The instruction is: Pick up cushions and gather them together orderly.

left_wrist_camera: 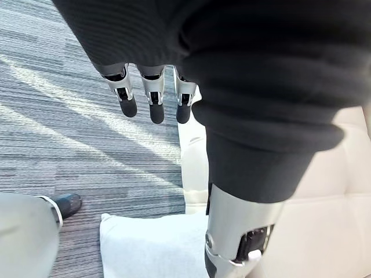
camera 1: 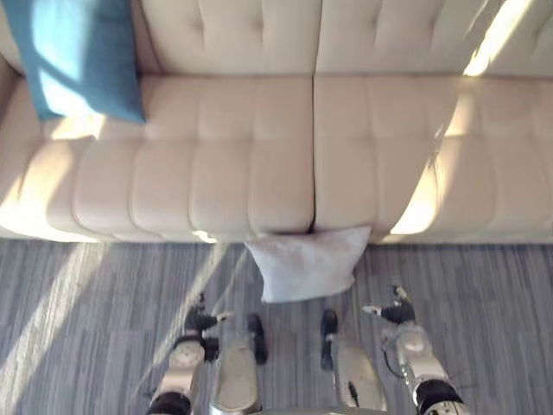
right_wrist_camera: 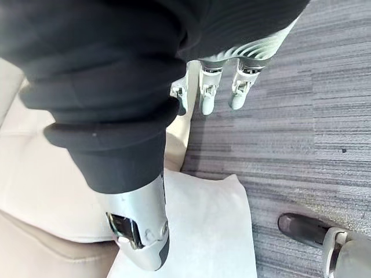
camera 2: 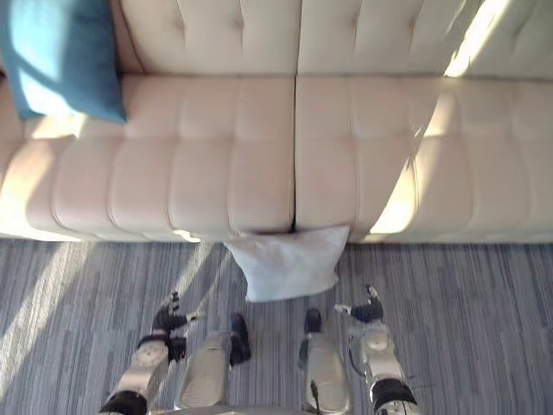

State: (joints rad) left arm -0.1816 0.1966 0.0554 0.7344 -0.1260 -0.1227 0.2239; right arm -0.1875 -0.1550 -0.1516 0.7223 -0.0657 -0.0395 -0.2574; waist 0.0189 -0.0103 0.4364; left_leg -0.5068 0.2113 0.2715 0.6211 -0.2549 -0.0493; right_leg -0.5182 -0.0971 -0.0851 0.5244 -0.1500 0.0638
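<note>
A pale grey-white cushion [camera 1: 308, 263] lies on the carpet against the front of the cream sofa [camera 1: 259, 147], between my two arms. A blue cushion [camera 1: 78, 52] leans on the sofa's seat at the far left. My left hand [camera 1: 197, 322] hangs low over the carpet left of the pale cushion, fingers [left_wrist_camera: 152, 104] straight and holding nothing. My right hand [camera 1: 393, 311] hangs to the right of that cushion, fingers [right_wrist_camera: 207, 95] relaxed and empty. The pale cushion [left_wrist_camera: 151, 246] also lies past both thumbs in the wrist views [right_wrist_camera: 203, 226].
Grey striped carpet [camera 1: 86, 328] runs along the sofa's front, with bands of sunlight across it. The sofa's seat cushions [camera 1: 406, 147] in the middle and right are bare.
</note>
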